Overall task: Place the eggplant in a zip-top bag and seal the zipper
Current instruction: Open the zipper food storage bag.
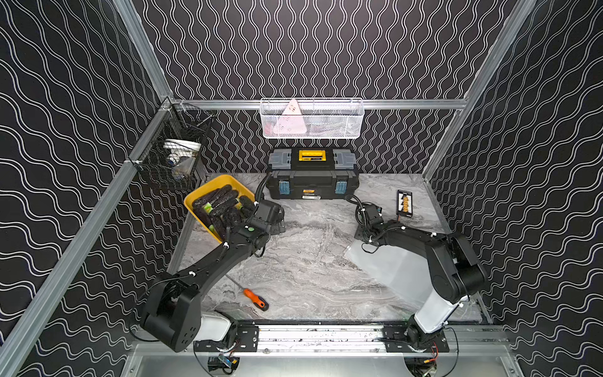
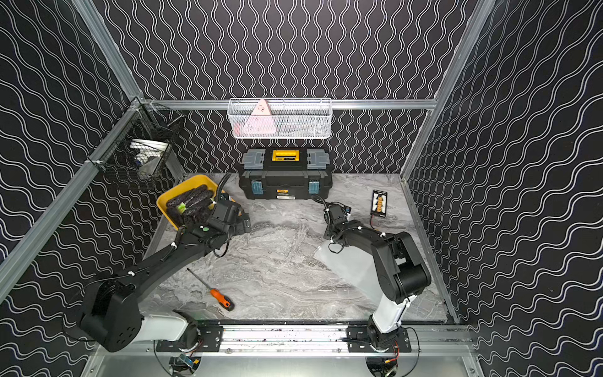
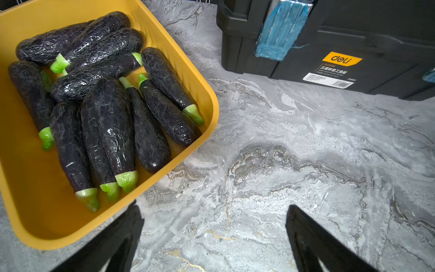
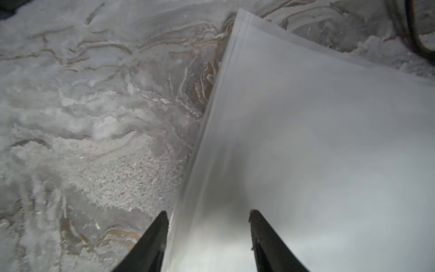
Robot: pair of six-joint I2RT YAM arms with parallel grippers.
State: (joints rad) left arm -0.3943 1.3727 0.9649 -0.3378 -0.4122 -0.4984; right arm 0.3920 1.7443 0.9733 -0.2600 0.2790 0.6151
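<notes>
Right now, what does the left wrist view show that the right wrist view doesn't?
Left wrist only: the yellow bin holding the eggplants, the black toolbox, and the left tool open above bare tabletop. Right wrist only: the clear zip-top bag, its edge running in between the parted fingers of the right tool. Both: the grey marble tabletop, and neither tool shut.

Right arm (image 1: 421, 240) hides part of bag (image 1: 391, 271) in both top views; right wrist view blurred, bag cut by its edge; tray (image 3: 35, 212), toolbox (image 3: 353, 35) cropped in left wrist view; basket (image 1: 169, 163) contents unclear.
</notes>
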